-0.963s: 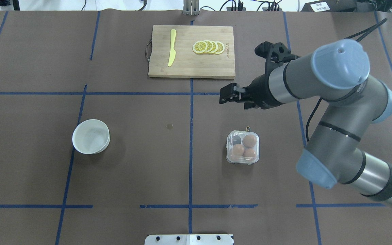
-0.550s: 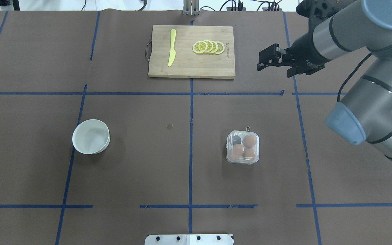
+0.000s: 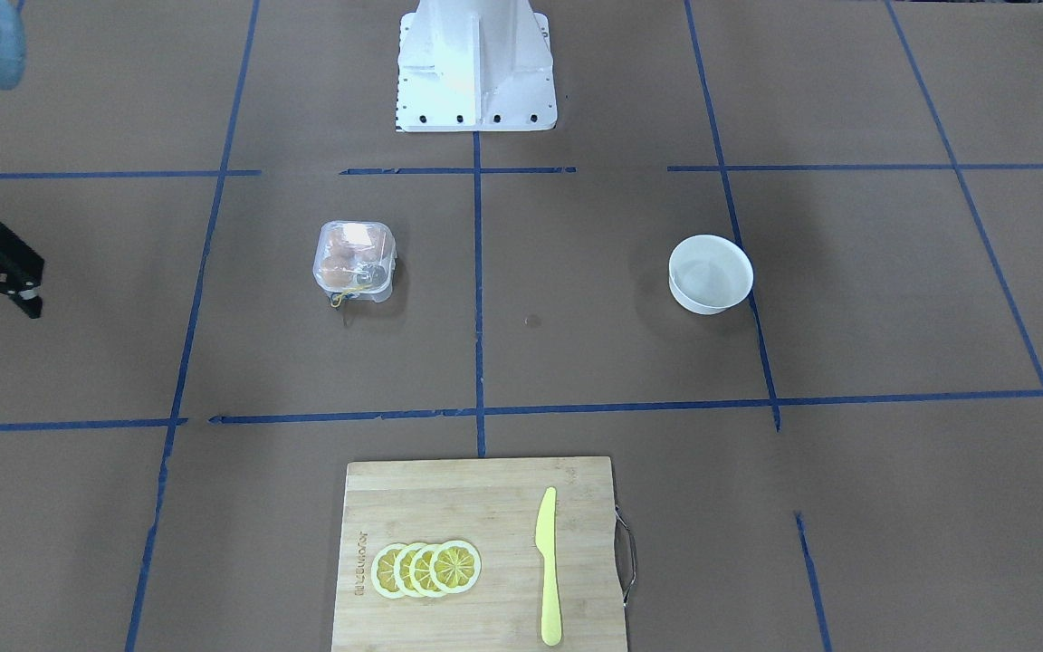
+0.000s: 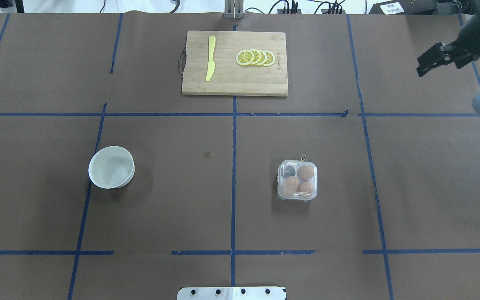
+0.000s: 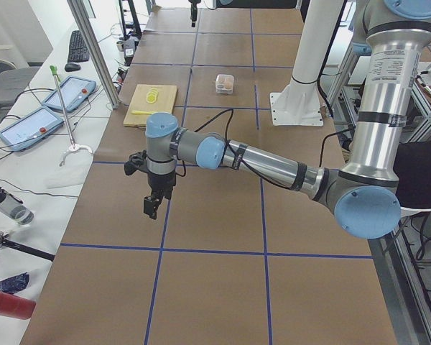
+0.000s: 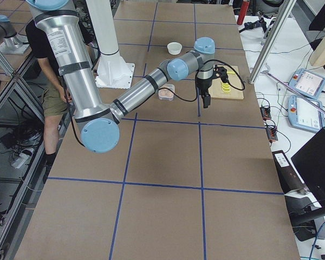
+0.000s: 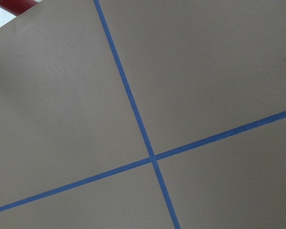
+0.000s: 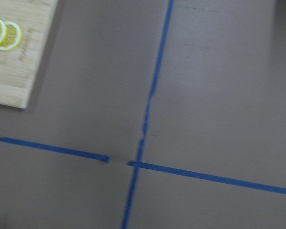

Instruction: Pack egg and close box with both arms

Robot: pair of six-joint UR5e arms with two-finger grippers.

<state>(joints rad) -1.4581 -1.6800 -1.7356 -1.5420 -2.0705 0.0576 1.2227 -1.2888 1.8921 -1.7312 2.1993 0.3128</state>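
Note:
The box (image 4: 297, 180) stands right of the table's middle with its clear lid down. Three orange-brown eggs (image 4: 305, 172) lie inside, and one cup shows dark. The box also shows in the front view (image 3: 354, 261) with its yellow string at the front. My right gripper (image 4: 421, 66) hangs far right of the box, high over the table's far right, and looks open and empty. It also shows at the left edge of the front view (image 3: 31, 303). My left gripper (image 5: 151, 210) shows only in the exterior left view, over bare table far from the box. It is open.
A white bowl (image 4: 111, 167) stands empty at the left. A wooden cutting board (image 4: 234, 79) at the far middle carries lemon slices (image 4: 256, 58) and a yellow knife (image 4: 210, 58). The white pedestal (image 3: 476, 63) is at the robot's side.
My right arm has swung away from the box, up and to the far right of the overhead view. The box, eggs and bowl have not moved.

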